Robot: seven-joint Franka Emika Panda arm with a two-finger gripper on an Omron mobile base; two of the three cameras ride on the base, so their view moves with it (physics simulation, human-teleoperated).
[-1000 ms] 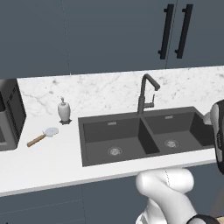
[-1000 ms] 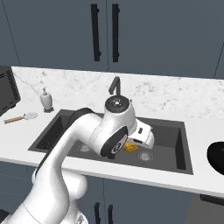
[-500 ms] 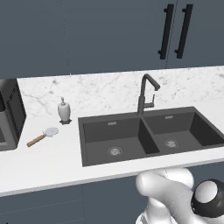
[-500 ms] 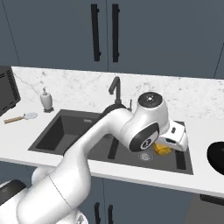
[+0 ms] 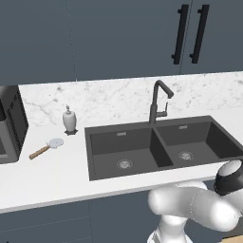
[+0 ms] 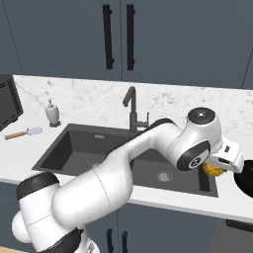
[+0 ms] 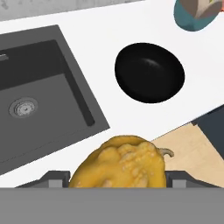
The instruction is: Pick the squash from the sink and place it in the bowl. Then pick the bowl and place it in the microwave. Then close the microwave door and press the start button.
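On the counter (image 5: 57,175), taking the sink (image 5: 156,144) as landmark:

- Sink: one, dark grey, two basins, one round drain in each. Both basins hold nothing but their drains. One gooseneck faucet (image 5: 159,100) stands behind the divider.
- Squash (image 7: 120,164): one, yellow-orange and knobbly, with a short curled stem. It is out of the sink, carried above the counter just past the sink's right rim, in the right base view between that rim and the bowl.
- Gripper (image 6: 217,165): one, closed around the squash; in the hand view the two finger tips sit at either side of the squash's base.
- Bowl (image 7: 149,72): one, glossy black, on the counter right of the sink, apart from its rim; nothing lies in it.
- Teal pot (image 7: 194,13): one, beyond the bowl, farther from the sink; its contents are cut off by the frame edge.
- Soap dispenser (image 5: 70,119): one, white, left of the sink near the backsplash.
- Pizza cutter (image 5: 46,147): one, round pale head and wooden handle, lying flat left of the sink, in front of the dispenser.
- Black appliance (image 5: 9,124): one, at the far left of the counter, well apart from the sink.
- Cabinet handles (image 5: 190,34): two, black, vertical, on the doors above the sink.
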